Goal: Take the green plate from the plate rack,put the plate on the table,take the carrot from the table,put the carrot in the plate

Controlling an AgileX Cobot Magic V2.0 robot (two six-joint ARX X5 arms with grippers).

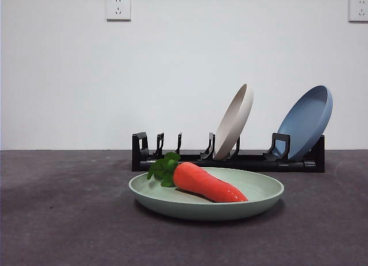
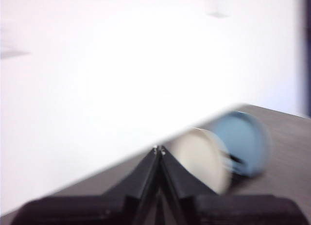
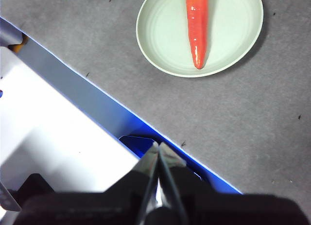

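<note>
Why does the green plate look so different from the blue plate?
The green plate lies flat on the table, while the blue plate stands tilted in the plate rack. The green plate is pale mint; the blue plate is dusty blue. The green plate holds the carrot; the blue plate holds nothing. Both are round and shallow with raised rims.

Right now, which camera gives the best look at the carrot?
The front view: the whole carrot shows, leaves and all, lying in the green plate. The right wrist view cuts off its leafy end. The left wrist view misses it.
</note>
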